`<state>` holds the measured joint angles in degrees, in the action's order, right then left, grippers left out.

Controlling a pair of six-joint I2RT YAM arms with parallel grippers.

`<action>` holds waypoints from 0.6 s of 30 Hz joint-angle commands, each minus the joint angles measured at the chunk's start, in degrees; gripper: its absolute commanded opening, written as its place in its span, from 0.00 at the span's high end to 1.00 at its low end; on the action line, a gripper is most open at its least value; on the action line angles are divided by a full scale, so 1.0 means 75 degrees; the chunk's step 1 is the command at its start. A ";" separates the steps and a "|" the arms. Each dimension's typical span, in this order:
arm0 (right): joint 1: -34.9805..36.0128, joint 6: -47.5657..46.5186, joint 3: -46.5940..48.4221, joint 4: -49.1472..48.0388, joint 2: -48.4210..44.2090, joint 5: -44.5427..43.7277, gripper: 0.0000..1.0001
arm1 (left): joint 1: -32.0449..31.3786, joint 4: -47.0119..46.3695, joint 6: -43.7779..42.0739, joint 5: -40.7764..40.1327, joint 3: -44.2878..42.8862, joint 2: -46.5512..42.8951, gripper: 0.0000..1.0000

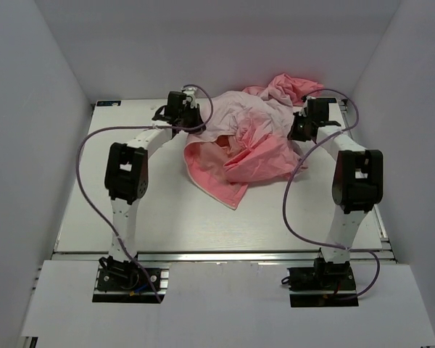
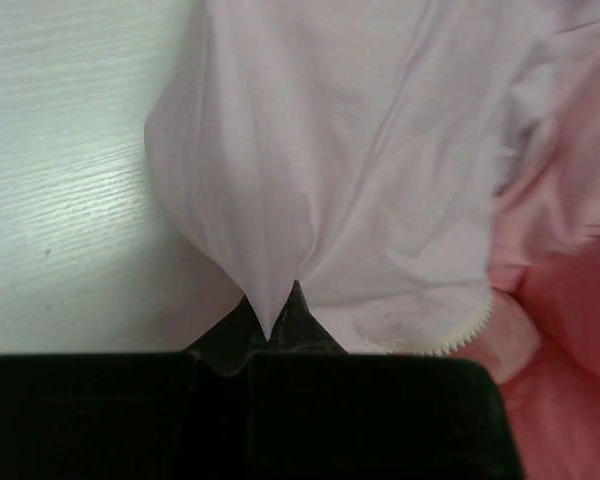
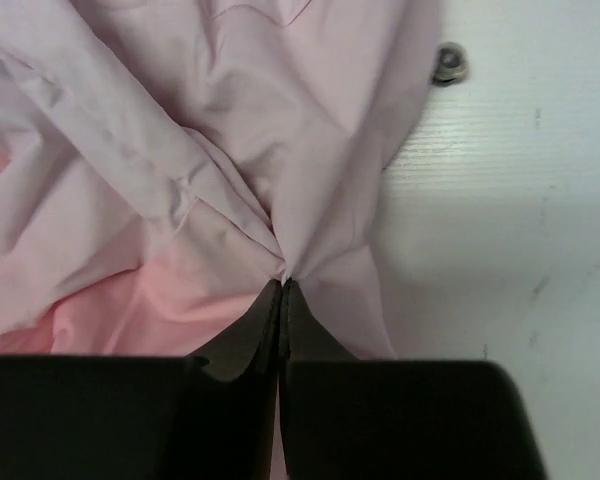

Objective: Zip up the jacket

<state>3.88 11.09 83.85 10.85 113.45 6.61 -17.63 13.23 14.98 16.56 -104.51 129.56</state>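
Note:
The jacket (image 1: 246, 138) lies crumpled at the far middle of the table, pale pink on top and coral pink toward the near side. My left gripper (image 1: 188, 109) is shut on a pinch of its pale fabric (image 2: 310, 170) at the jacket's left edge. A stretch of white zipper teeth (image 2: 465, 333) shows in the left wrist view. My right gripper (image 1: 299, 125) is shut on a gathered fold of the pale fabric (image 3: 230, 150) at the jacket's right side. The fabric bunches into creases at both grips.
White walls close in the table (image 1: 167, 217) on the left, right and back. A small metal bolt (image 3: 448, 63) sits in the table surface beside the jacket. Purple cables loop from both arms.

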 commanded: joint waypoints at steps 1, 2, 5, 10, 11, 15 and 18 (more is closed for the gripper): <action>-0.0002 -0.0248 0.0200 -0.0319 -0.1763 0.0197 1.00 | -0.0040 -0.0814 0.0053 -0.0145 0.0701 -0.2457 1.00; 0.0010 -0.0295 -0.0022 -0.0531 -0.2231 0.0173 1.00 | -0.0040 -0.0931 0.0065 -0.0180 0.1331 -0.3355 1.00; -0.0002 -0.0377 -0.0901 -0.1095 -0.4524 -0.0084 1.00 | -0.0040 -0.1307 0.0146 -0.0157 0.2375 -0.5032 1.00; 0.0010 -0.0635 -0.1208 -0.1365 -0.6791 -0.0260 1.00 | -0.0052 -0.1296 0.0240 0.0124 0.3000 -0.7088 1.00; 0.0010 -0.0751 -0.1173 -0.1597 -0.7096 -0.0330 1.00 | -0.0052 -0.1273 0.0264 0.0229 0.3024 -0.7392 1.00; -0.0002 -0.1103 -0.0425 -0.1192 -0.8118 -0.0670 1.00 | -0.0052 -0.1319 0.0498 0.0312 0.3094 -0.9057 1.00; -0.0002 -0.1221 0.0384 -0.0990 -0.8352 -0.0612 1.00 | -0.0052 -0.1587 0.0802 0.0509 0.3200 -0.9690 1.00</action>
<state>4.14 4.56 82.56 3.90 50.72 4.01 -18.20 5.23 18.24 18.63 -81.65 60.12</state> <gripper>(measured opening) 0.010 0.028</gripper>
